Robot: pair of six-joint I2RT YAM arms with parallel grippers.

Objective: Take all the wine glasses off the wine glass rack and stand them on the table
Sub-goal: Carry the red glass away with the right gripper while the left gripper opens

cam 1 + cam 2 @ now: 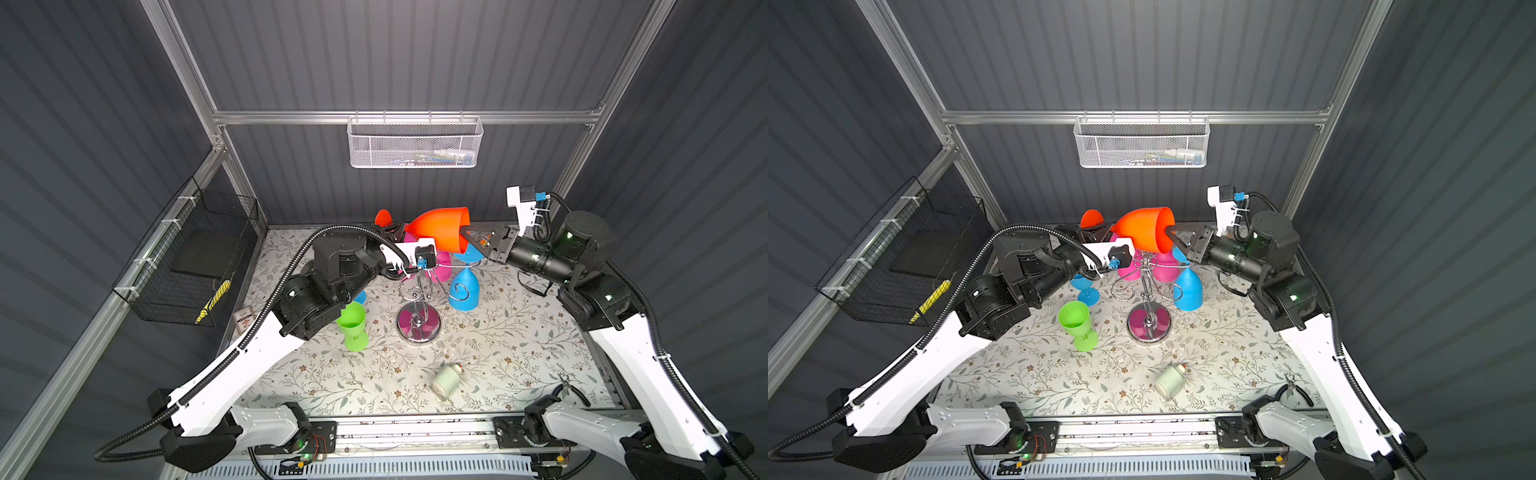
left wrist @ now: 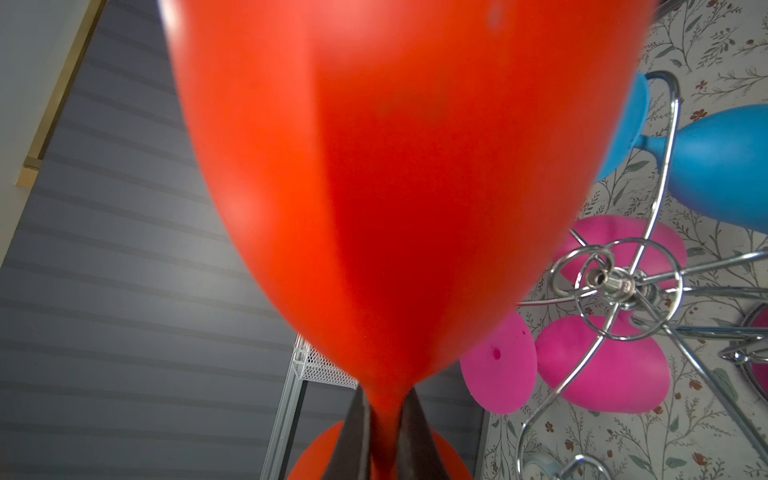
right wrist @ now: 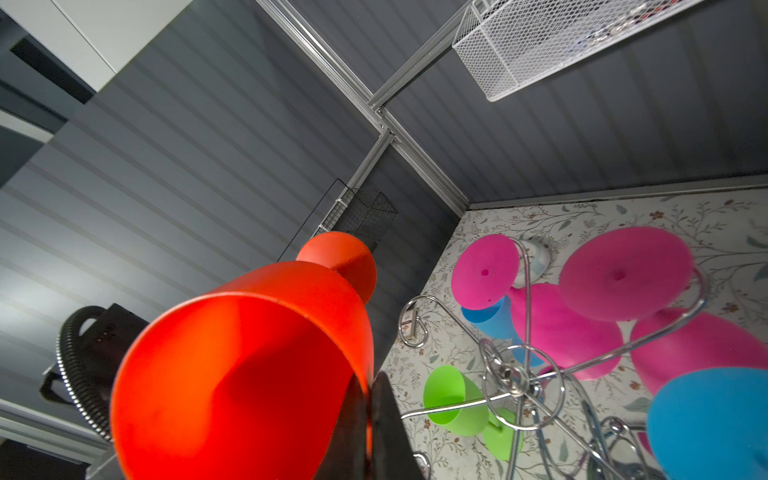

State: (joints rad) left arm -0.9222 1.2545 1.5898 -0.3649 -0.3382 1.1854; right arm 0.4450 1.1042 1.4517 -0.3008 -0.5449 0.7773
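Note:
The orange wine glass (image 1: 440, 230) (image 1: 1144, 228) lies on its side in the air, above and behind the top of the chrome wine glass rack (image 1: 418, 326) (image 1: 1149, 324), apart from its arms. My left gripper (image 1: 397, 232) (image 2: 384, 399) is shut on the glass's stem, between foot and bowl. My right gripper (image 1: 464, 235) (image 3: 369, 395) is shut on the rim of the bowl (image 3: 232, 374), one finger inside and one outside. Pink glasses (image 1: 440, 266) (image 3: 623, 278) and a blue glass (image 1: 464, 291) hang upside down from the rack's arms.
A green glass (image 1: 353, 326) and a blue glass (image 1: 1086, 286) stand on the floral cloth left of the rack. A white jar (image 1: 446, 380) lies near the front, pliers (image 1: 569, 386) at the right. A black wire basket (image 1: 195, 257) and a white mesh basket (image 1: 413, 143) hang on the walls.

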